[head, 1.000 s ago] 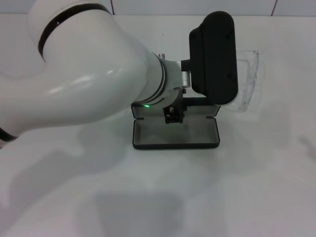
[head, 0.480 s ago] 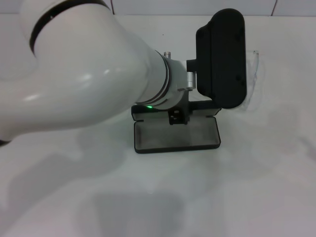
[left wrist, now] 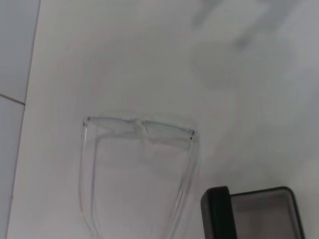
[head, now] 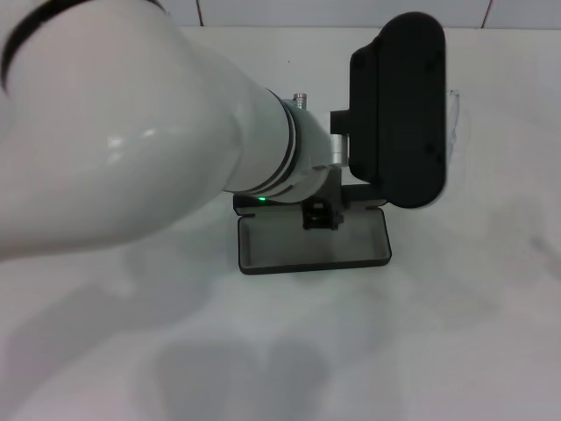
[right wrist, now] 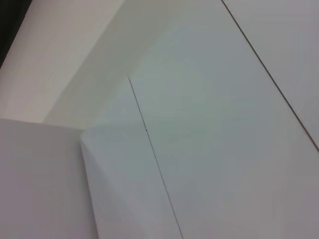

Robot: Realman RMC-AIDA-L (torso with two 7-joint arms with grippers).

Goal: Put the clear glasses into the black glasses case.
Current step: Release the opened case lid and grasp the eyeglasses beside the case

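The black glasses case lies open on the white table, grey lining up, its lid standing behind it. My left arm reaches over it from the left, and the black body of the left gripper hangs above the clear glasses, hiding all but a sliver of them. In the left wrist view the clear glasses lie flat on the table with arms unfolded, beside a corner of the case. The right gripper is out of view.
The white table stretches around the case, with a tiled wall at its far edge. The right wrist view shows only pale wall panels.
My left arm has moved right and farther out over the glasses, covering more of them. The case has moved slightly.
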